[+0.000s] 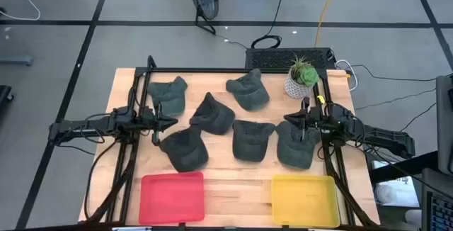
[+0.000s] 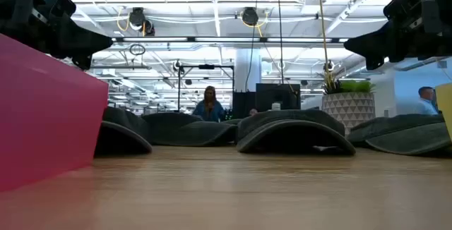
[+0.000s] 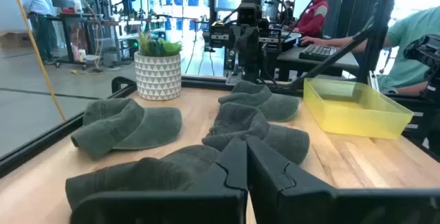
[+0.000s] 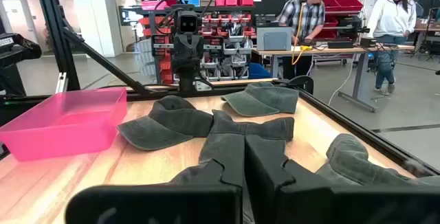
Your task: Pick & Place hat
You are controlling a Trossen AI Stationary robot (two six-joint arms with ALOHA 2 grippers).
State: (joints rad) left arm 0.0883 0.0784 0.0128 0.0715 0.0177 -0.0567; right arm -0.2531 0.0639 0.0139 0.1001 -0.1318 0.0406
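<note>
— How many hats (image 1: 214, 115) lie on the table (image 1: 126, 89)?
— Six, between the arms; one red bin (image 1: 172, 197), one yellow bin (image 1: 304, 200).
— The grippers?
— Left gripper (image 1: 172, 122) and right gripper (image 1: 287, 119) are both clenched, grasping nothing.

Hats (image 1: 249, 139): soft cloth, dark grey-green, matt, washed look, stitched seams on brim.
Table (image 1: 233, 188): light wood, smooth, visible grain, slight sheen.
Red tray (image 1: 172, 196): plastic, smooth, a little translucent at wall.
Yellow tray (image 1: 304, 199): plastic, smooth, half-glossy.
Plant pot (image 1: 296, 87): hard, white, matt, triangle pattern.
Frame (image 1: 233, 71) around table: black metal, matt.
Left gripper (image 3: 246, 161) fingers: black plastic, matt.
</note>
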